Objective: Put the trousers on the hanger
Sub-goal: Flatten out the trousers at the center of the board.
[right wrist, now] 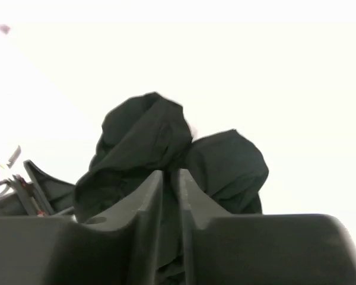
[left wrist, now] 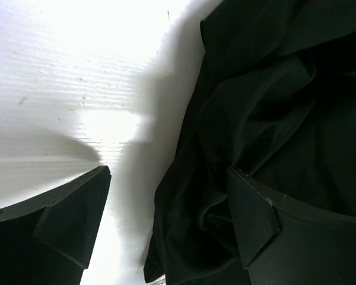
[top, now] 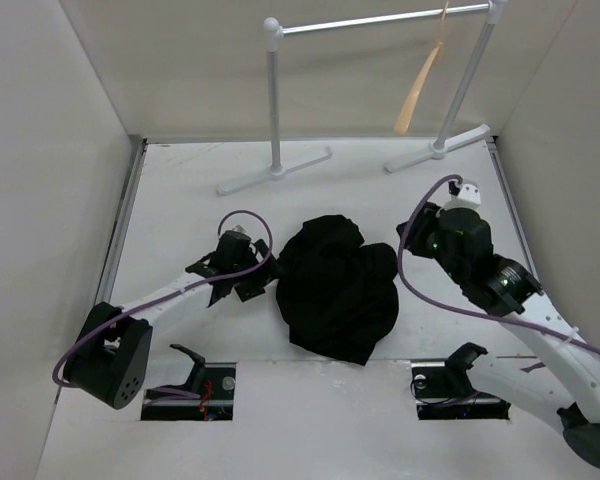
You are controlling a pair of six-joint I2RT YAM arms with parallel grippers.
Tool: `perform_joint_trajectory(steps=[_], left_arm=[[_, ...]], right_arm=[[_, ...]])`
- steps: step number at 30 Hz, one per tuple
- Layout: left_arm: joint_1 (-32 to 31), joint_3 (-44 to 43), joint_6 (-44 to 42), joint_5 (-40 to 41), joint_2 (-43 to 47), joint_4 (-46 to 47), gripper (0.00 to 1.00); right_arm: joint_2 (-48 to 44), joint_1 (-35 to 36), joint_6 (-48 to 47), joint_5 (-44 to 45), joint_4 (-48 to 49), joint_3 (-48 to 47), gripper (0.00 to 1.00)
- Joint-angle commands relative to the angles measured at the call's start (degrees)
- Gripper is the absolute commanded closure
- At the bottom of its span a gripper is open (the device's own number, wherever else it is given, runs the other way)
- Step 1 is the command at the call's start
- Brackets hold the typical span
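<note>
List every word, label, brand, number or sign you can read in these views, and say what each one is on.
There is no text to read in any view.
The trousers are plain black cloth with no tag or print showing.
The hanger, the rail stand and the table carry no markings that show.

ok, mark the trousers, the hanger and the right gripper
trousers [top: 335,290]: top view, middle of the heap.
hanger [top: 416,95]: top view, its tan shoulder.
right gripper [right wrist: 169,177]: right wrist view, between its fingertips.
</note>
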State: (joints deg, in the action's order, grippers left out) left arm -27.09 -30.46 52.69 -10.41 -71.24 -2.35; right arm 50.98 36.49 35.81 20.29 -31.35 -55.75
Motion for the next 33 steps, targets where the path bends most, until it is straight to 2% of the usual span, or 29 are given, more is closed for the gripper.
perform_joint_trajectory(steps=[1,4,6,8,13,14,15,18,19,21,24,29,33], left_arm=[[0.06,-1.45,0.57,0.31,0.31,1.91,0.24],[1.55,-1.45,0.49,0.05,0.93,2.09,0.24],[2.52,-1.18,0.49,-0.31,1.37,2.26,0.24],[3.32,-0.92,0.4,-0.48,1.89,2.26,0.24],[4.46,0.4,0.4,-0.57,3.74,1.74,0.24],[4.64,0.83,0.4,-0.57,4.26,1.56,0.24],[4.72,1.36,0.4,-0.66,4.62,1.3,0.24],[4.9,2.42,0.4,-0.83,5.5,0.68,0.24],[4.64,2.59,0.4,-0.92,5.67,0.59,0.24],[4.2,2.68,0.57,-0.92,5.68,0.59,0.24],[3.76,2.07,0.58,-1.01,5.06,0.77,0.23],[1.04,-1.79,0.58,-1.98,1.56,1.56,0.21],[-3.96,-6.1,0.58,-1.28,-3.1,2.43,0.2]], right_arm=[[-0.28,0.01,-1.17,-8.3,0.84,0.99,0.63],[5.86,8.52,-4.16,-13.52,3.49,-1.37,0.3],[11.83,12.84,-6.62,-14.05,3.93,-3.65,0.19],[18.94,16.8,-8.99,-14.14,4.11,-6.82,0.12],[31.7,18.84,-12.34,-11.69,6.04,-12.1,0.08],[33.72,18.4,-12.35,-9.68,6.22,-12.71,0.1],[35.4,18.22,-12.35,-7.31,6.3,-13.24,0.17],[36.91,16.99,-11.56,-1.68,4.56,-14.39,0.73],[35.43,16.9,-10.16,0.34,3.85,-14.22,0.83],[30.08,15.59,-7.61,2.99,2.88,-12.03,0.89],[17.97,10.68,-1.47,5.8,0.08,-5.98,0.92],[-2.86,-5.21,6.63,3.98,-6.69,4.4,0.92],[-13.61,-18.84,8.13,-0.51,-10.21,10.03,0.91]])
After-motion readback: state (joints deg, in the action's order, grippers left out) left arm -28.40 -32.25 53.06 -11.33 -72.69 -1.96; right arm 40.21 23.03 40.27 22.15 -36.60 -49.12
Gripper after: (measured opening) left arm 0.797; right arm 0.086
